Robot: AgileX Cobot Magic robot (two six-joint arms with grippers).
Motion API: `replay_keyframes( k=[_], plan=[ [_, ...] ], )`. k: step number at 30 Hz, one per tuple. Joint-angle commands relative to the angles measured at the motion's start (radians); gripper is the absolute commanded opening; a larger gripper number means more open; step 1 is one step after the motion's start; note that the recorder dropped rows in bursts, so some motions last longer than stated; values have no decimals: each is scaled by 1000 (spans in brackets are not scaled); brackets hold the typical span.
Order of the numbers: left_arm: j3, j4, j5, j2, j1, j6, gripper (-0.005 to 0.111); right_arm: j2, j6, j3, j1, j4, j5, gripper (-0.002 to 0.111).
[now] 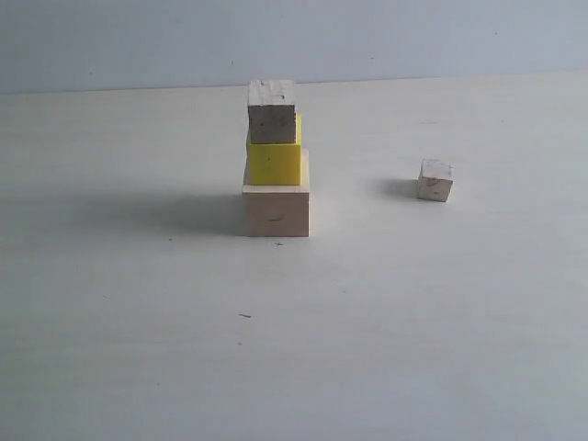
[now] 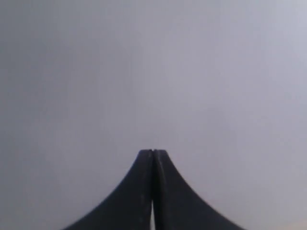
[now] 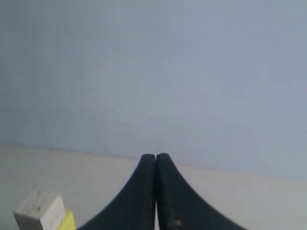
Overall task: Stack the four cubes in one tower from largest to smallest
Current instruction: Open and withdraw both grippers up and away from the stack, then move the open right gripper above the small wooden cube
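Left jaws and right jaws are pressed together, empty, both facing the wall [image 2: 144,72]; knotty wood cube [image 1: 272,112] tops yellow cube [image 1: 274,163].

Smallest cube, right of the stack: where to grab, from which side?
Pinch two opposite side faces of the smallest cube, coming straight down from above. It sits flat on the table, apart from the three-cube tower, so every side looks free, and a top-down hold probably suits setting it on top.
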Motion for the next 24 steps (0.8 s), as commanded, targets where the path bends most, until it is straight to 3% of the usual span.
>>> replay_keyframes(
  k=[1, 5, 17, 24],
  plan=[
    [28, 6, -109, -57, -5, 1, 0, -109, -55, 4, -3, -13, -63, 0],
    [104, 4, -245, -57, -5, 30, 0, -86, -57, 4, -3, -13, 66, 0],
    [225, -36, -196, -57, -5, 26, 0, 408, -4, -72, -3, -31, 249, 2],
    [281, -36, -152, -57, -5, -72, 0, 719, 158, -280, -3, -173, 455, 33]
  ],
)
